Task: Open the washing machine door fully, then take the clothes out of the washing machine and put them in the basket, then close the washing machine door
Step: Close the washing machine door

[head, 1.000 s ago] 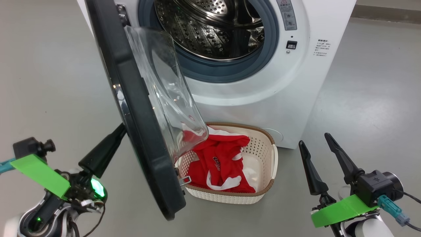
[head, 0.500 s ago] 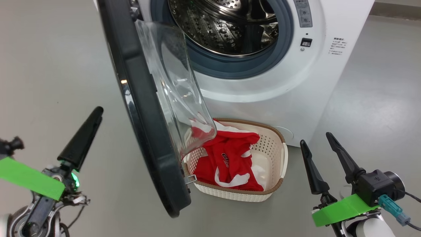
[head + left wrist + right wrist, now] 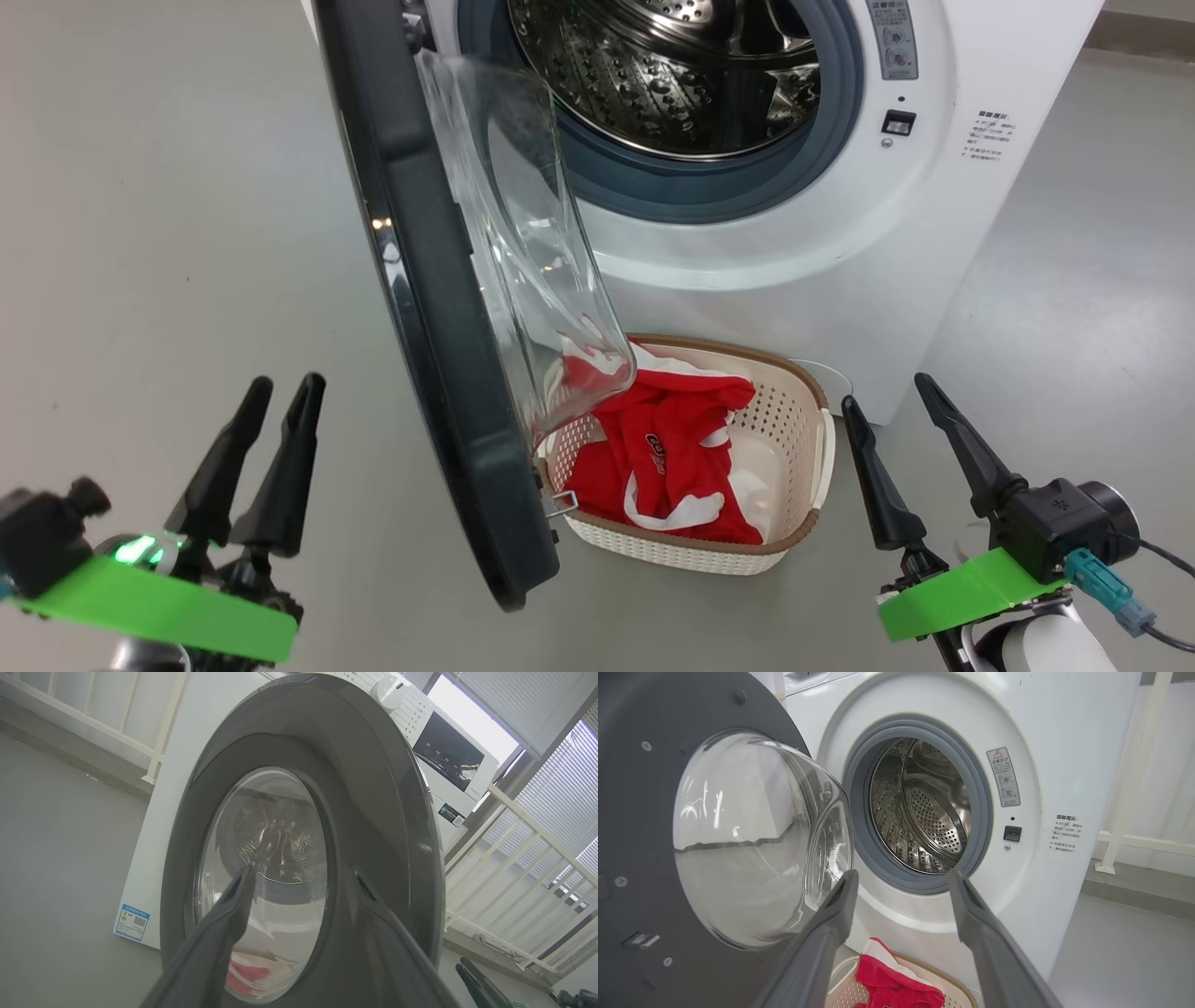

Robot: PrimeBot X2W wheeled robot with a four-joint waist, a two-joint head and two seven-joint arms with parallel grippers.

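The washing machine [image 3: 794, 233] stands with its steel drum [image 3: 672, 75] showing no clothes inside. The washing machine door [image 3: 439, 308] hangs open, edge-on to me, glass bowl [image 3: 523, 243] facing the machine. The red and white clothes [image 3: 672, 448] lie in the cream basket [image 3: 803, 448] on the floor below the opening. My left gripper [image 3: 288, 381] stands open, left of the door's outer face and apart from it; the left wrist view looks at that door [image 3: 373, 788]. My right gripper [image 3: 887, 390] is open and holds nothing, right of the basket, pointing at the drum [image 3: 924, 812].
Grey floor [image 3: 140, 187] spreads to the left and right of the machine. A white railing [image 3: 514, 858] runs behind and beside it. A blue label [image 3: 132, 920] sits low on the machine's side. The door's lower edge hangs over the basket's left end.
My left gripper, shut and up against the door's outer face a second ago, has opened and drawn back to the left. The camera shifted; the right arm holds still.
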